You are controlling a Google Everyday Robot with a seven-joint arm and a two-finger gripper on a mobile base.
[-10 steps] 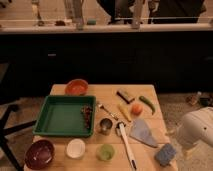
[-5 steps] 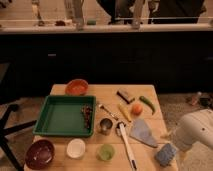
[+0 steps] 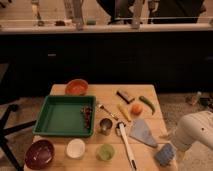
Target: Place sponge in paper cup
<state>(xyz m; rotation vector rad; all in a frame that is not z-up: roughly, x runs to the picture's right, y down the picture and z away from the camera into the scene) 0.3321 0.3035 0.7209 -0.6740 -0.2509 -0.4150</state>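
Step in hand: reach for sponge [image 3: 165, 154], lying lower right of frame. Gripper [image 3: 175, 148] just beside it, jaws wide apart, holding nothing. Next: straddle sponge, close, lift, carry left to paper cup [image 3: 75, 148], bottom left-centre.

The sponge [image 3: 165, 154] is a small pale blue-grey soft block that lies flat and a little turned at the front right corner of the table [image 3: 107, 92]. The gripper [image 3: 176, 149] stands just beside its right side with its jaws wide. The paper cup [image 3: 76, 148] is short, white and round. It stands upright with its mouth up near the front edge, well apart from the sponge.
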